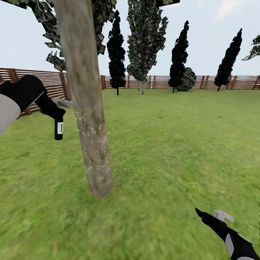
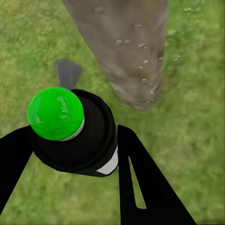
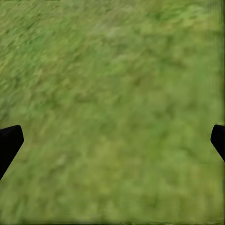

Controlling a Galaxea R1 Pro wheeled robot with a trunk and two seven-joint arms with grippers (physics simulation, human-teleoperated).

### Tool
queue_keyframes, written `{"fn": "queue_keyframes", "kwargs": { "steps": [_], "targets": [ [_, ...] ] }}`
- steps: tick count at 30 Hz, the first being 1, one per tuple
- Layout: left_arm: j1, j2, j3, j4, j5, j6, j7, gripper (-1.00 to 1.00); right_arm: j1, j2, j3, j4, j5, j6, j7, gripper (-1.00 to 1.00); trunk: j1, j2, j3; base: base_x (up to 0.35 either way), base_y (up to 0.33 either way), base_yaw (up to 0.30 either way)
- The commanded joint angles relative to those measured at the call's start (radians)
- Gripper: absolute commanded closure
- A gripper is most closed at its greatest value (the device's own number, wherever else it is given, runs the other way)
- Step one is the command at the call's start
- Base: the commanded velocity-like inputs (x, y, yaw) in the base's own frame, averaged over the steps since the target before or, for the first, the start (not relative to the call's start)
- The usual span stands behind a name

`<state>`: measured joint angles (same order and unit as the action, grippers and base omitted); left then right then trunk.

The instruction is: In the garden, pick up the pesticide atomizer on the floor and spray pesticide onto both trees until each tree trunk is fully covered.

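Observation:
A thick grey-brown tree trunk (image 1: 88,108) rises from the lawn left of centre, speckled with white droplets around its middle; it also shows close up as the tree trunk (image 2: 126,47) in the left wrist view. My left gripper (image 1: 56,112) is shut on the pesticide atomizer (image 1: 59,130), a slim dark bottle with a white label, held in the air just left of the trunk. In the left wrist view the pesticide atomizer (image 2: 75,133) shows a green cap between the black fingers (image 2: 140,178). My right gripper (image 1: 202,215) is low at the right, open over bare grass.
A brown slat fence (image 1: 216,82) bounds the garden at the back and left. Dark column-shaped trees (image 1: 179,54), a round bush (image 1: 187,79) and a second leafy tree (image 1: 144,39) stand along it. Open lawn (image 1: 173,144) spreads to the right of the trunk.

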<state>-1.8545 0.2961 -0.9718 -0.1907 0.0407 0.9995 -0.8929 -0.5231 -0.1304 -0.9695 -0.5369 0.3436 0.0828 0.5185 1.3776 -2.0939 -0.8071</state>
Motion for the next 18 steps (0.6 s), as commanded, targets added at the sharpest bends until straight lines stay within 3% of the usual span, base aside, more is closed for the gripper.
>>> {"fn": "queue_keyframes", "kwargs": {
  "steps": [1,7,12,18],
  "targets": [
    [0.000,0.000,0.001,0.009,0.001,-0.002,0.000,1.00,0.000,0.000,0.000,0.000,0.000,0.000,0.000,-1.00,0.000,0.000,0.000,-0.008,0.316,-0.129],
    [0.000,0.000,0.000,0.022,0.001,-0.005,0.000,1.00,0.000,0.000,0.000,0.000,0.000,0.000,0.000,-1.00,0.000,0.000,0.000,0.062,0.320,-0.040],
    [0.004,0.007,-0.001,0.025,0.001,-0.006,0.001,1.00,0.000,0.000,0.000,0.000,0.000,0.000,0.000,-1.00,0.000,0.000,0.000,0.008,0.346,-0.237],
    [0.007,0.014,-0.002,0.108,-0.001,-0.027,0.005,1.00,0.000,0.000,0.000,0.000,0.000,0.000,0.000,-1.00,0.000,0.000,0.000,0.000,0.350,-0.239]
  ]
}}
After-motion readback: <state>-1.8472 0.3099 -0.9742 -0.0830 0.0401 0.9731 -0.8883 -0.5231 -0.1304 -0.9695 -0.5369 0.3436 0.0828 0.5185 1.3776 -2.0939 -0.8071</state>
